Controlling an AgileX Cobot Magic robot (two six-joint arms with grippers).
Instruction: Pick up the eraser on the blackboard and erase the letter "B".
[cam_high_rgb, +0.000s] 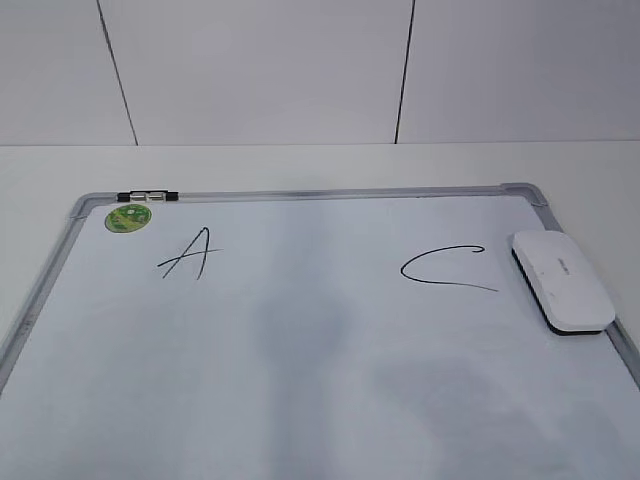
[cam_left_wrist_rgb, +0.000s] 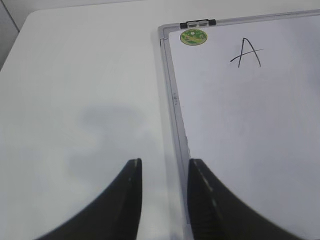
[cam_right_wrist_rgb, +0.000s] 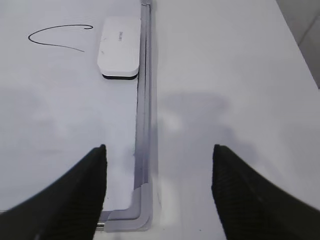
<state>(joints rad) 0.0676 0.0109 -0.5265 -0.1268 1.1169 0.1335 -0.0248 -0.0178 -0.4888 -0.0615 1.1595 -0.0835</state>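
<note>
Eraser (cam_right_wrist_rgb: 119, 46) untouched, both grippers empty

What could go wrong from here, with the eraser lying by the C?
1. No B shows between the A and C, only a faint smudge; another wipe could hit the wrong letter.
2. The eraser lies against the whiteboard frame, which may block the open right gripper.

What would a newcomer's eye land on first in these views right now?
Probably the black letters A and C on the whiteboard, with a bare, faintly smudged gap between them and no B. Next, the eraser lying by the board's right frame, untouched; both grippers are open and empty.
</note>
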